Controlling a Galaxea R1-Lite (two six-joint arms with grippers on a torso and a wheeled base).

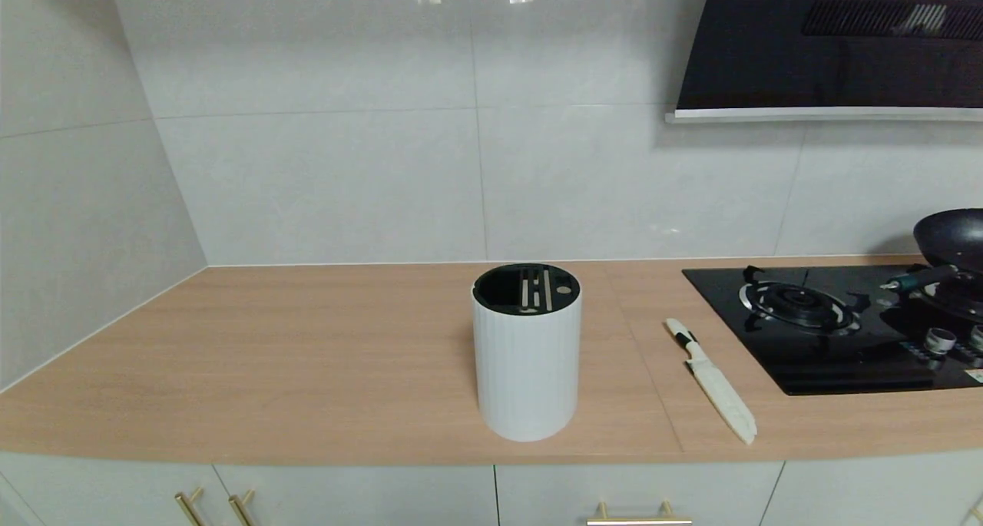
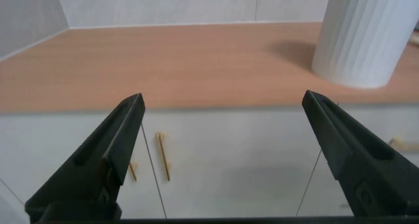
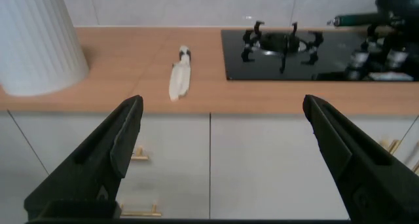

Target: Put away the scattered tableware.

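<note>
Kitchen countertop (image 1: 307,342): knife (image 1: 710,380) loose, lower right.
Blade points toward bottom edge; right gripper (image 3: 221,109), judged nearer, spread empty like left gripper (image 2: 222,106).

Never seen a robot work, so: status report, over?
Left gripper open, empty. Right gripper open, empty. Knife flat on counter, between white holder and stove. Nothing blocking it.

You have a wood-grain counter (image 1: 307,357) running along a white tiled wall (image 1: 345,165), with white cabinet doors (image 1: 345,495) and brass handles (image 1: 637,519) below its front edge. On your right, a black gas hob (image 1: 829,368) is set into it. A dark wok (image 1: 952,238) sits on the right-hand burner, and a black range hood (image 1: 814,50) hangs above.
</note>
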